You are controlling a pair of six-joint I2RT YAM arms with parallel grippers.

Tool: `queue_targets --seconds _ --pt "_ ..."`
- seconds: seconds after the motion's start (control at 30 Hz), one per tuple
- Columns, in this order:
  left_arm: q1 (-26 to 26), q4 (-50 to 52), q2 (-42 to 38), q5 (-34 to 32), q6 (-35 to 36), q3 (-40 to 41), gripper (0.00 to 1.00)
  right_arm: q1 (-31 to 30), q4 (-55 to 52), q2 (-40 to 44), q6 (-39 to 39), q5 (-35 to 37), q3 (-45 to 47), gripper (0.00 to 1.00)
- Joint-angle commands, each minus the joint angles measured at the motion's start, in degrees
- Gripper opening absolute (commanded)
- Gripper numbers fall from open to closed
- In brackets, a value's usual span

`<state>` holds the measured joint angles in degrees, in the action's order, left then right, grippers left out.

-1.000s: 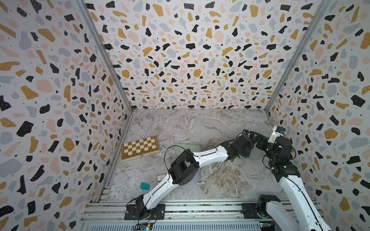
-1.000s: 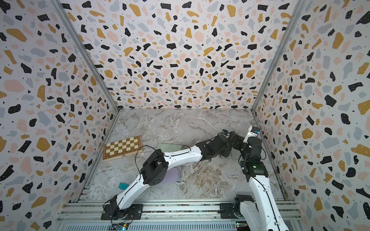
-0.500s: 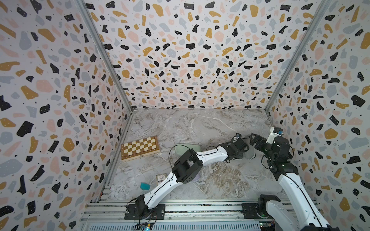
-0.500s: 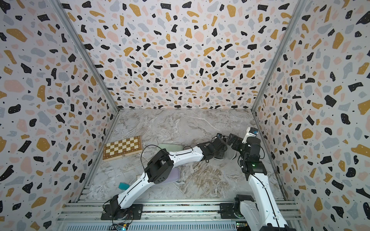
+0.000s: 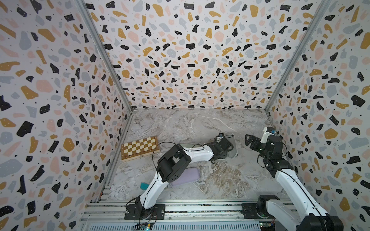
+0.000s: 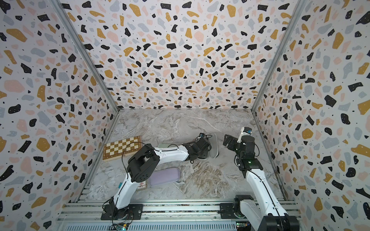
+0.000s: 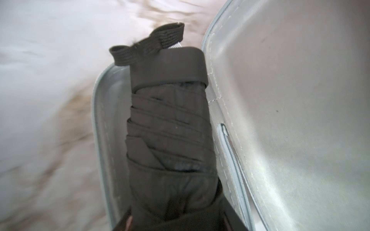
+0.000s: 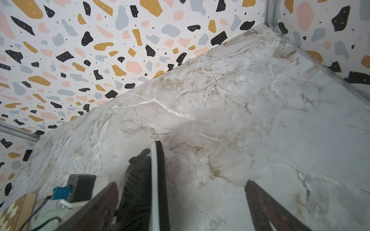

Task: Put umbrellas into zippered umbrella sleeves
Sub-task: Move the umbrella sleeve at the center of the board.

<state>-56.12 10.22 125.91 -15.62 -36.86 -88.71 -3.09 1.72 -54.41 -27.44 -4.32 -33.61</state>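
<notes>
Your left hand (image 5: 223, 153) is clamped on the black umbrella (image 7: 170, 130), its length lined up over the black sleeve's (image 7: 290, 120) open lower half (lid propped up, probably for room); right hand (image 5: 249, 141) hangs nearby, spread wide and empty

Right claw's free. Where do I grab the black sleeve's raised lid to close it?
Probably the free top rim of the raised lid, coming from where the right claw is: the lid stands near upright, black outside facing that claw, while the black umbrella and left claw fill the lined side.
</notes>
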Motion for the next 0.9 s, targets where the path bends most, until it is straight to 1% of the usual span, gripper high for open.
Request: queue_targets --seconds 0.0,0.07,0.17,0.23,0.4,0.53,0.6,0.73,0.8,0.87 --pt "2.04 -4.58 -5.35 1.42 -0.23 4.59 0.27 -2.78 2.24 -2.36 -0.11 2.82 0.51 1.0" --pt "3.47 -6.94 -6.57 4.58 -0.68 7.18 0.36 -4.18 3.74 -4.15 -0.09 3.17 0.96 1.0" --pt "3.91 -3.75 -5.95 5.86 0.14 5.72 0.49 -5.49 5.82 -6.89 -0.1 3.47 1.44 1.0" --pt "3.91 -3.8 -6.41 6.86 0.23 5.82 0.58 -5.88 7.01 -8.58 -0.06 3.52 1.52 1.0" --pt "3.9 -3.84 -9.15 7.64 0.64 6.6 0.68 -5.92 9.31 -11.99 -0.15 3.67 1.11 1.0" --pt "3.81 -3.89 -13.39 8.88 0.99 8.76 0.77 -5.89 11.11 -14.16 -0.25 3.17 1.01 1.0" --pt "3.76 -3.44 -15.46 8.18 1.55 10.02 0.8 -5.87 11.85 -14.96 -0.34 3.17 1.09 1.0" --pt "4.0 -2.05 -19.23 4.48 3.26 11.58 0.82 -5.87 13.6 -16.54 -0.57 3.61 0.87 0.99" --pt "4.31 -1.61 -20.12 3.74 4.76 11.67 0.79 -5.7 14.27 -17.5 -0.75 3.88 0.59 0.97" --pt "5.39 -1.01 -20.26 4.94 7.36 10.76 0.72 -5.5 14.98 -18.5 -0.97 3.8 0.22 0.94"
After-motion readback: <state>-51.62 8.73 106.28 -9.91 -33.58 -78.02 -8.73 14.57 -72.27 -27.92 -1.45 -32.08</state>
